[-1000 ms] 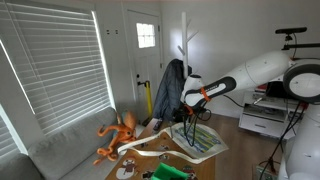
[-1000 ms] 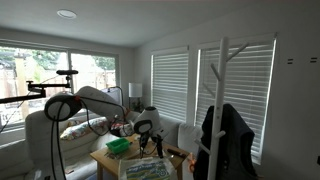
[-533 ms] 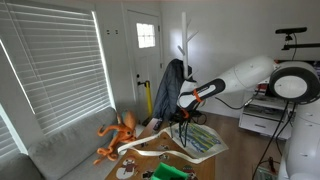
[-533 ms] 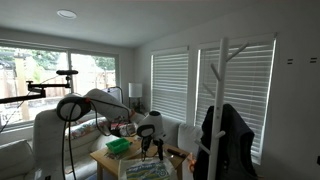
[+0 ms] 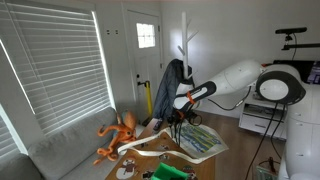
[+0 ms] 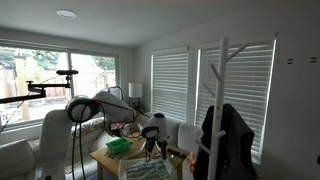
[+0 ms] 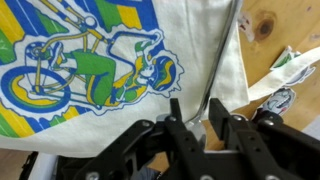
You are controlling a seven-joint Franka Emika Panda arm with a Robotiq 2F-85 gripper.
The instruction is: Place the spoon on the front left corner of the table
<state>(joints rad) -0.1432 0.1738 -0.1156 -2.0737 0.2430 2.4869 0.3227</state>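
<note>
The jaws are closing on the thin spoon's handle, over the edge of the bicycle-printed cloth (image 7: 100, 50) lying on the wooden desk (image 7: 275, 25).

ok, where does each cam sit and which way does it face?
Exterior view: opposite the door, facing it and the blinds; arm enters at picture right.
Exterior view: behind the coat rack, facing the windows; arm enters at picture left.
Wrist view: above the gripper, looking down on spoon, cloth, table.
Shared: both exterior views show arm, coat rack, cloth.
</note>
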